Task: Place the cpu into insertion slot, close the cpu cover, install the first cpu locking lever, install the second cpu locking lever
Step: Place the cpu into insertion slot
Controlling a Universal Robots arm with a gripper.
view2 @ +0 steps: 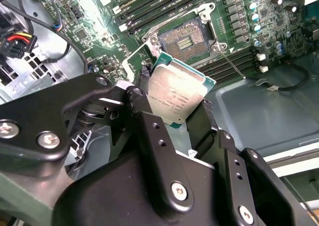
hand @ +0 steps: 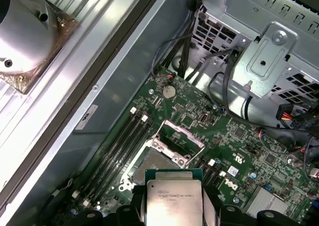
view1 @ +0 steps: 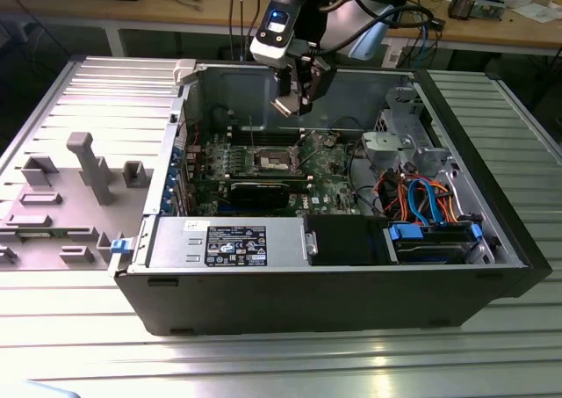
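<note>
- The gripper [view1: 294,106] is hanging inside the case [view1: 334,293], above the board.
- Its fingers [view2: 143,104] are clamping the cpu [view2: 177,94] by two opposite edges, with its metal top showing in both wrist views.
- The socket [hand: 155,167] is lying bare just beyond the fingertips, apart from the cpu.
- The cover [hand: 175,153] is standing open beside the socket, close to the fingers.
</note>
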